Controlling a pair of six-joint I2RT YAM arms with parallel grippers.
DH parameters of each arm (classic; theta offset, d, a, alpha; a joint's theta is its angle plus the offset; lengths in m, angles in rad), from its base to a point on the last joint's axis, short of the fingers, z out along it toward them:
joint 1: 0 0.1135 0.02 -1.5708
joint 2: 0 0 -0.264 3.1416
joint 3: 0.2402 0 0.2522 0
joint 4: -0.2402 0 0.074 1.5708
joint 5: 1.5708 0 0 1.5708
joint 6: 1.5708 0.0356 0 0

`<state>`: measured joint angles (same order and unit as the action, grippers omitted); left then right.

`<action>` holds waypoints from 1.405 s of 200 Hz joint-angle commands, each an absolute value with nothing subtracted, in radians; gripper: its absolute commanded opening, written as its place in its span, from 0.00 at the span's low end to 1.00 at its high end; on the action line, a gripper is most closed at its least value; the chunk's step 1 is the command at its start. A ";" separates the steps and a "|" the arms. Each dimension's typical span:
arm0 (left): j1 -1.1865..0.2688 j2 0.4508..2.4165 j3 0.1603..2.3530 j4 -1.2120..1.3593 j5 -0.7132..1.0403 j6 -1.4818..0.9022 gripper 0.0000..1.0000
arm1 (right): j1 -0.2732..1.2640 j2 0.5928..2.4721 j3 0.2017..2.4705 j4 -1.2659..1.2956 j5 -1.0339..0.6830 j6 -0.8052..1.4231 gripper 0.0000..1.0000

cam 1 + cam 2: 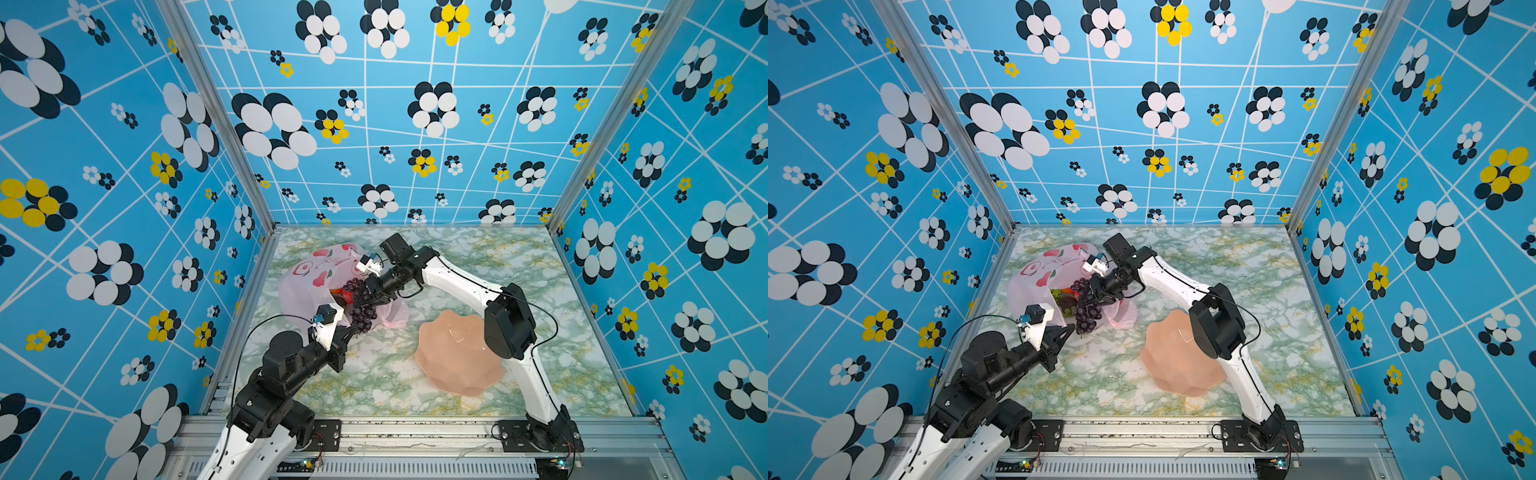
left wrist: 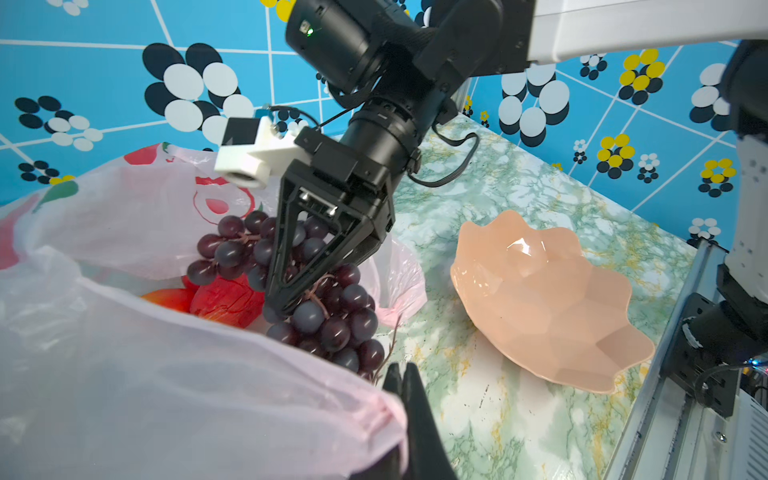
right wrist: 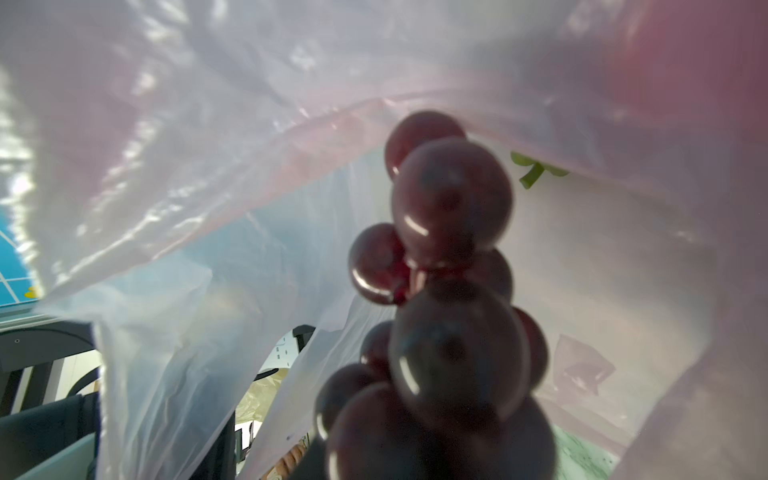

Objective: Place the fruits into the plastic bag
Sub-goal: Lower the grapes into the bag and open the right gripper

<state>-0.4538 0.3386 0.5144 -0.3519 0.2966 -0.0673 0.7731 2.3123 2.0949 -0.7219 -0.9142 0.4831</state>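
Note:
The pale pink plastic bag [image 1: 303, 274] [image 1: 1034, 274] lies at the table's far left with its mouth facing the middle. My left gripper [image 1: 354, 329] [image 1: 1073, 328] [image 2: 401, 370] is shut on the bag's [image 2: 166, 395] near rim and holds it up. A dark purple grape bunch [image 1: 362, 318] [image 1: 1087, 318] [image 2: 328, 316] [image 3: 453, 208] hangs at the bag's mouth, with my right gripper [image 1: 358, 305] [image 1: 1082, 301] [image 2: 286, 305] shut on its stem. Inside the bag lie a red fruit [image 2: 226, 299], an orange one [image 2: 166, 297] and a green one [image 1: 1056, 296]. In the right wrist view the grapes hide the jaws.
A peach-pink scalloped bowl [image 1: 453, 357] [image 1: 1179, 365] [image 2: 548, 299] stands on the marbled table [image 1: 374, 374] at the front right, under the right arm's elbow. Blue patterned walls close in three sides. A metal rail [image 1: 415, 428] runs along the front edge.

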 commanded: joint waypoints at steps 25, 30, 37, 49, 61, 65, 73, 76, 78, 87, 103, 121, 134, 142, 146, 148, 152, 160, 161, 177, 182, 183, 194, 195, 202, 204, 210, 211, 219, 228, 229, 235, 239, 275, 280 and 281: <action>-0.463 0.316 0.476 -0.262 0.463 -0.020 0.00 | 0.813 2.459 2.329 -0.972 -0.910 0.466 0.35; -0.463 0.315 0.472 -0.255 0.478 -0.019 0.00 | 0.813 2.471 2.350 -0.975 -0.906 0.475 0.35; -0.465 0.316 0.467 -0.245 0.501 -0.020 0.00 | 0.812 2.482 2.374 -0.971 -0.888 0.496 0.35; -0.471 0.315 0.462 -0.231 0.531 -0.020 0.00 | 0.801 2.488 2.393 -0.933 -0.856 0.557 0.35; -0.483 0.317 0.461 -0.228 0.538 -0.023 0.00 | 0.785 2.479 2.381 -0.848 -0.846 0.631 0.35; -0.486 0.318 0.462 -0.231 0.537 -0.023 0.00 | 0.779 2.474 2.376 -0.817 -0.845 0.659 0.35; -0.495 0.318 0.463 -0.236 0.529 -0.018 0.00 | 0.765 2.460 2.359 -0.744 -0.844 0.721 0.35; -0.498 0.317 0.464 -0.238 0.525 -0.017 0.00 | 0.761 2.455 2.350 -0.720 -0.844 0.752 0.35; -0.499 0.316 0.464 -0.240 0.522 -0.017 0.00 | 0.757 2.451 2.345 -0.698 -0.845 0.769 0.35; -0.506 0.314 0.466 -0.248 0.513 -0.012 0.00 | 0.739 2.433 2.314 -0.601 -0.841 0.847 0.35; -0.514 0.309 0.463 -0.249 0.511 -0.008 0.00 | 0.707 2.428 2.286 -0.468 -0.843 0.973 0.35; -0.520 0.304 0.463 -0.250 0.510 -0.006 0.00 | 0.678 2.427 2.291 -0.436 -0.779 1.014 0.38; -0.526 0.302 0.463 -0.253 0.501 -0.007 0.00 | 0.669 2.418 2.295 -0.445 -0.718 0.995 0.38; -0.528 0.300 0.465 -0.256 0.492 -0.007 0.00 | 0.667 2.408 2.292 -0.448 -0.681 0.977 0.38; -0.529 0.299 0.464 -0.257 0.485 -0.008 0.00 | 0.667 2.403 2.288 -0.447 -0.661 0.966 0.38; -0.529 0.298 0.465 -0.259 0.481 -0.008 0.00 | 0.668 2.400 2.285 -0.447 -0.651 0.962 0.38; -0.529 0.295 0.466 -0.261 0.471 -0.009 0.00 | 0.669 2.396 2.281 -0.448 -0.634 0.952 0.38; -0.529 0.292 0.469 -0.270 0.448 -0.011 0.00 | 0.672 2.384 2.268 -0.447 -0.605 0.937 0.38; -0.529 0.292 0.468 -0.272 0.445 -0.011 0.00 | 0.674 2.382 2.266 -0.447 -0.601 0.935 0.38; -0.529 0.283 0.478 -0.295 0.375 -0.018 0.00 | 0.684 2.366 2.241 -0.445 -0.556 0.898 0.41; -0.529 0.278 0.481 -0.303 0.353 -0.018 0.00 | 0.687 2.364 2.235 -0.445 -0.549 0.888 0.42; -0.529 0.278 0.482 -0.305 0.349 -0.018 0.00 | 0.687 2.364 2.233 -0.445 -0.548 0.886 0.43; -0.528 0.272 0.486 -0.320 0.303 -0.025 0.00 | 0.698 2.368 2.229 -0.446 -0.546 0.868 0.48; -0.528 0.270 0.488 -0.322 0.300 -0.026 0.00 | 0.698 2.368 2.230 -0.446 -0.547 0.867 0.49; -0.528 0.267 0.490 -0.328 0.280 -0.029 0.00 | 0.705 2.375 2.231 -0.445 -0.554 0.860 0.53; -0.527 0.267 0.490 -0.329 0.278 -0.029 0.00 | 0.705 2.377 2.231 -0.445 -0.558 0.857 0.54; -0.528 0.263 0.490 -0.330 0.269 -0.031 0.00 | 0.711 2.384 2.237 -0.442 -0.569 0.851 0.59; -0.528 0.264 0.490 -0.331 0.268 -0.031 0.00 | 0.712 2.384 2.238 -0.442 -0.571 0.850 0.60; -0.527 0.263 0.491 -0.333 0.263 -0.032 0.00 | 0.720 2.393 2.251 -0.444 -0.592 0.838 0.68; -0.528 0.265 0.492 -0.334 0.260 -0.034 0.00 | 0.729 2.405 2.276 -0.454 -0.622 0.819 0.93; -0.528 0.265 0.491 -0.334 0.260 -0.034 0.00 | 0.731 2.406 2.280 -0.456 -0.625 0.815 0.96; -0.528 0.265 0.492 -0.334 0.257 -0.034 0.00 | 0.738 2.410 2.300 -0.466 -0.641 0.797 0.99; -0.528 0.265 0.492 -0.334 0.256 -0.033 0.00 | 0.741 2.414 2.314 -0.476 -0.650 0.784 0.99; -0.526 0.265 0.497 -0.345 0.223 -0.039 0.00 | 0.752 2.359 2.277 -0.458 -0.676 0.733 0.99; -0.526 0.264 0.497 -0.345 0.221 -0.041 0.00 | 0.752 2.344 2.266 -0.453 -0.676 0.727 0.99; -0.526 0.264 0.497 -0.345 0.220 -0.041 0.00 | 0.752 2.341 2.263 -0.453 -0.675 0.726 0.99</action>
<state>-0.5194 0.2714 0.4725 -0.3313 0.2581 -0.0334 0.7517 2.4134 2.2848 -0.4698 -0.6407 0.7906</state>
